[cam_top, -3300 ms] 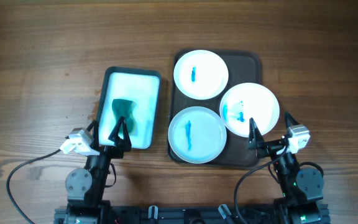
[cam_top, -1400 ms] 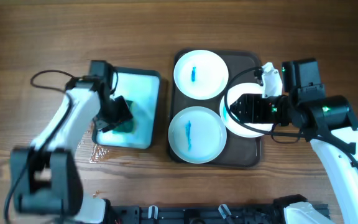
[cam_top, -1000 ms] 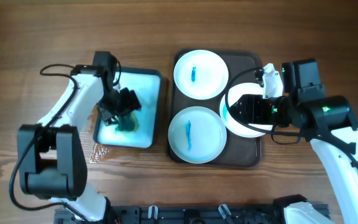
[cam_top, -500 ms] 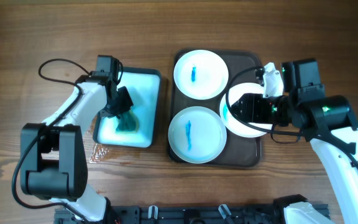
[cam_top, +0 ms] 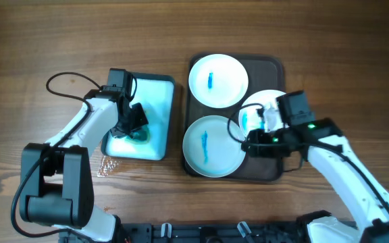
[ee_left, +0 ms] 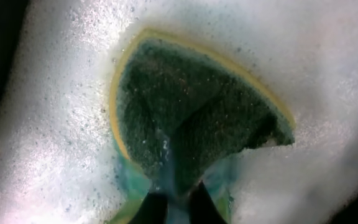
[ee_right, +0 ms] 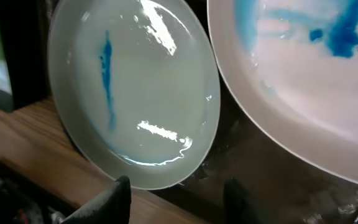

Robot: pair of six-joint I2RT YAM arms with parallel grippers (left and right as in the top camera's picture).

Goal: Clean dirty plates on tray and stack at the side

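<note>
**Meanwhile, sponge gripped, three smeared plates waited on the tray**

Down in the foam of the soapy basin (cam_top: pixel 157 98), the left gripper (cam_top: pixel 132 123) was pinched tight on one edge of a green-and-yellow sponge (ee_left: pixel 191 118). The basin sat on the wooden table (cam_top: pixel 46 40), just left of the dark tray (cam_top: pixel 269 67).

All three white plates lay on that tray, each streaked with blue. They were the far plate (cam_top: pixel 218 79), the near plate (cam_top: pixel 213 146) and the right plate (cam_top: pixel 261 106) (partly hidden under the right arm). No plate stood stacked at the side, so the cleaning looked barely begun.

The right gripper (ee_right: pixel 179 196) hung low by the tray's near edge, its fingers spread with nothing between them. It was just beside the near plate's right rim, where that plate met the right one.

The coming move appeared to turn on one fact. The plates lay to the right of the sponge, past the basin's right wall, and the near plate was the closest of them. The right arm was the nearer to the plates and seemed placed to lift or steady one.
</note>
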